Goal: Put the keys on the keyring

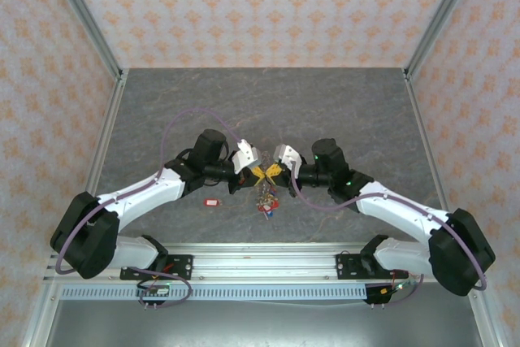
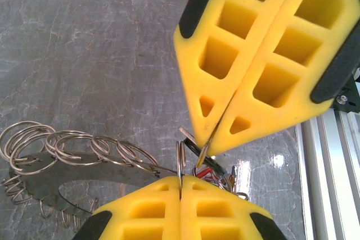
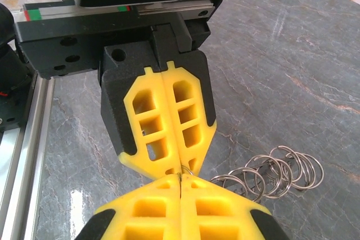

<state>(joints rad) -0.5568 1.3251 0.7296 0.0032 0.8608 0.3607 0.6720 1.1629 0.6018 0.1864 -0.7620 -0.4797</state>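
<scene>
**A:** Keyring (image 2: 84, 175) first: where is it, and how far along are you?

**B:** It's at the middle of the table (image 1: 341, 103), right where my two arms meet. My left claw (image 2: 181, 186) is pressed shut on one of its thin wire loops, and the rest of the ring with its coils trails away to the side. So the ring is gripped and presented, and I'd count that part as done.

**A:** And the other side?

**B:** My right claw (image 2: 209, 147) is shut too, tip to tip with the left one. It pinches a small metal piece (image 2: 194, 141) right at the loop. That may be another key, but it is so small and so crowded by the yellow pads that I can't say for sure. I also can't say whether it has started onto the wire.

**A:** What about the one with the red tag?

**B:** The red-tagged key (image 1: 212, 201) lies flat on the table, off to my left of the ring and clear of both claws. It isn't on the ring.

**A:** So what's left?

**B:** Little of it, I'd judge. I have to work the piece at the loop fully on, then fetch the red-tagged key and thread it too. At best I'm in the middle of a later threading.
</scene>
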